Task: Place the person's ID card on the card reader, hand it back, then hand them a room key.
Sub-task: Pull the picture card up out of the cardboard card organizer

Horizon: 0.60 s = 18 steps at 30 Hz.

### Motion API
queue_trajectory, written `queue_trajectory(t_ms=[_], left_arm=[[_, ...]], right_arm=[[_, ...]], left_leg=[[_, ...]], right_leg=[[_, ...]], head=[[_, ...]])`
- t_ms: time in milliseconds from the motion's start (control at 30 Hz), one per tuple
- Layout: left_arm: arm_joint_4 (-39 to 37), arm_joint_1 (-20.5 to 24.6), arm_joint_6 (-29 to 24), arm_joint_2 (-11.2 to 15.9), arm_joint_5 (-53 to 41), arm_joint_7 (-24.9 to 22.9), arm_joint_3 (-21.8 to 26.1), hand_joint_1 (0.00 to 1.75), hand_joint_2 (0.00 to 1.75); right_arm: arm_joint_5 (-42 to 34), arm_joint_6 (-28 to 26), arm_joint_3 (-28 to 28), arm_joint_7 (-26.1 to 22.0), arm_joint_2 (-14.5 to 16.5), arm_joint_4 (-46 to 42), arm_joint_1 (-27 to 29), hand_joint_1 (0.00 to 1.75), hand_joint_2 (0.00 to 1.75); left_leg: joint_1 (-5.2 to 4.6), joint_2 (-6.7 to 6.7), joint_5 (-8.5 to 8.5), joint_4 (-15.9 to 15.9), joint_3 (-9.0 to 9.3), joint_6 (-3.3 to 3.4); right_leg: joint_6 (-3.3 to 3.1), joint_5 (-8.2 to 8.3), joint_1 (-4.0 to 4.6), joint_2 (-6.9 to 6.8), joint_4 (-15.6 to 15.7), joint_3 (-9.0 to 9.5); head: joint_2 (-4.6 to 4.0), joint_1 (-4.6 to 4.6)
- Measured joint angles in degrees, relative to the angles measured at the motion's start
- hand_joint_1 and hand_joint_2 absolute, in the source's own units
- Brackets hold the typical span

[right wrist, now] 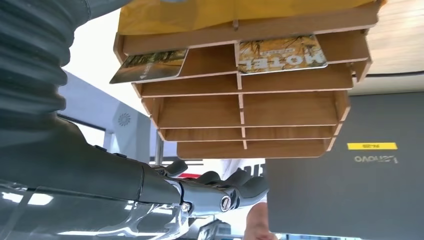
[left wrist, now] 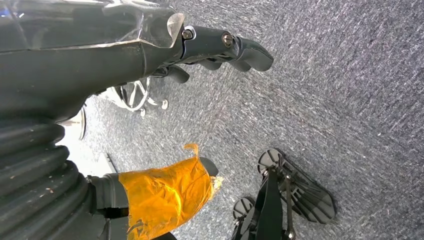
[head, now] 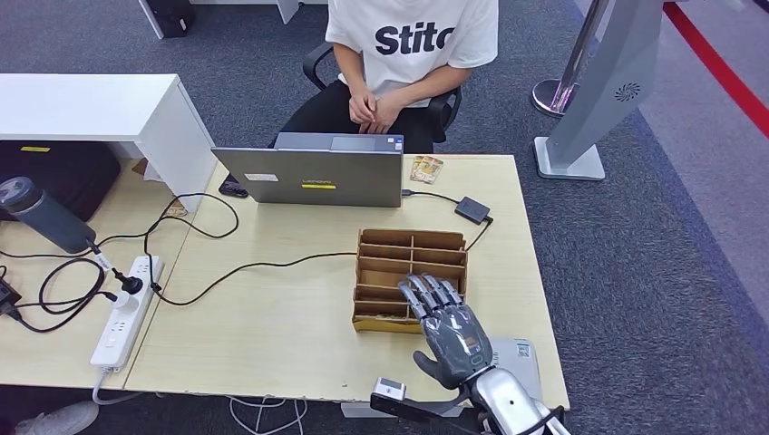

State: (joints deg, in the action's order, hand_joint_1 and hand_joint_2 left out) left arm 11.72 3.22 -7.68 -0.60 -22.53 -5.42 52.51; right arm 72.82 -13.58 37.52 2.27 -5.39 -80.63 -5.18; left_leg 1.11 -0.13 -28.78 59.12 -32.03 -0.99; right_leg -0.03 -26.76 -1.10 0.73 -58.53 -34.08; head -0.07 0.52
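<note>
Cards w/ readable print: right wrist view shows two room key cards [right wrist: 282,54] in the wooden organizer [right wrist: 250,107], one reading "MOTEL". Right hand [head: 451,328] hovers over the organizer's near end, fingers spread, holding nothing. Laptop [head: 313,177] lid carries a yellow sticker; the person's [head: 408,54] shirt reads "Stitc". Power adapter [head: 472,209] sits right of the laptop, two cards [head: 425,169] near the table's far edge. Left hand [left wrist: 220,47] over carpet, empty, fingers loosely curled.
</note>
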Motion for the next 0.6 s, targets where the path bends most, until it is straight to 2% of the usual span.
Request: queue_trajectory(t_ms=[600], left_arm=[[0.00,0.02,-0.01,-0.24,-1.00,0.02,0.99,0.00,1.75]], right_arm=[[2.28,0.37,-5.11,0.77,2.44,2.44,0.02,0.00,1.75]], left_leg=[[-0.01,0.00,0.00,0.00,0.00,0.00]], right_leg=[[0.00,0.00,0.00,0.00,0.00,0.00]], head=[[0.00,-0.01]])
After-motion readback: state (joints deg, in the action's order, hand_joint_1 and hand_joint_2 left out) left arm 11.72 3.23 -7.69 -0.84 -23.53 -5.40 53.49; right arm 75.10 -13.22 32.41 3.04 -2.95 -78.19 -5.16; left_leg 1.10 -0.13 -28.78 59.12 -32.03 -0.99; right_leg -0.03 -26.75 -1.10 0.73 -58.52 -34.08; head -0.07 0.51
